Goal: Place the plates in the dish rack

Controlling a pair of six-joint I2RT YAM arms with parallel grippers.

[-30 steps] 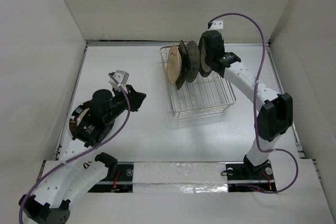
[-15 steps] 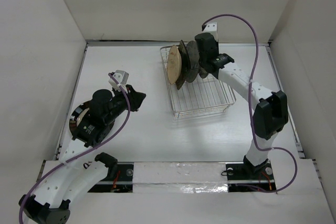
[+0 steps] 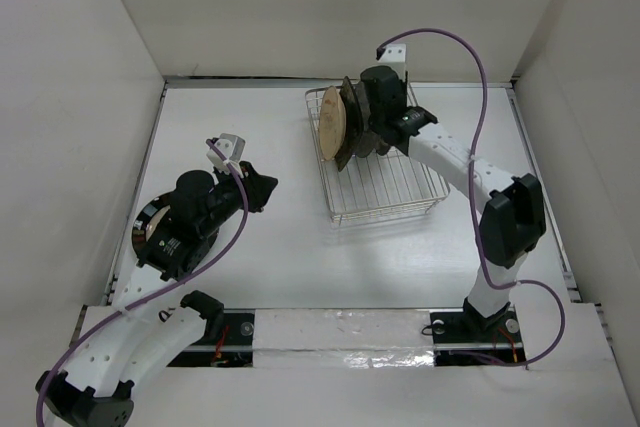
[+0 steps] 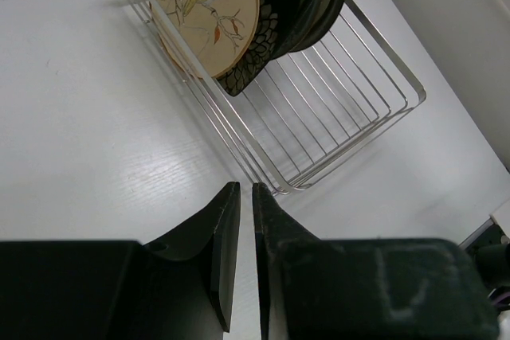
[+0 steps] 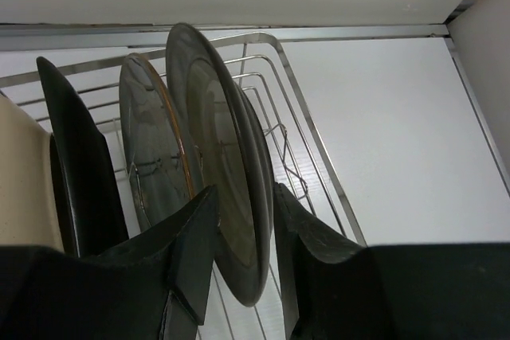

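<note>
Widest of all, the white bench (image 3: 300,247), walled on three sides. Toward its back right, the dish rack (image 3: 400,187) of silver wire. In the far end of the rack, on edge between the prongs and packed close:
- outermost on the left, the tan plate (image 4: 203,5) with a painted bird
- next, the black square plate (image 5: 76,157)
- then a dark round plate (image 5: 151,157)
- last in the row, the rightmost dark plate (image 5: 227,165), upright and just beside its neighbour

Nearer half of the rack: bare wire only. Well apart, at the left edge of the bench and mostly hidden under the left arm, a fifth plate (image 3: 148,219), dark rim and pale centre, flat on the bench.

Changed over the last second: a swing of the right arm in toward the row, and with it a shift of that rightmost plate leftward, up close to the others. No movement from the left arm.

Right hand (image 5: 244,193) astride the rim of the rightmost dark plate, one finger on each face. Seemingly just easing apart, but impossible to tell from so close an angle whether the pads still press it. Left hand (image 4: 245,189) pressed together but for a thin slit, pinching nothing, above the bench and aimed at the rack.

For the task: fourth plate judged seated, needing only a clean let-go. After that, just the fifth plate on the left not yet loaded.
</note>
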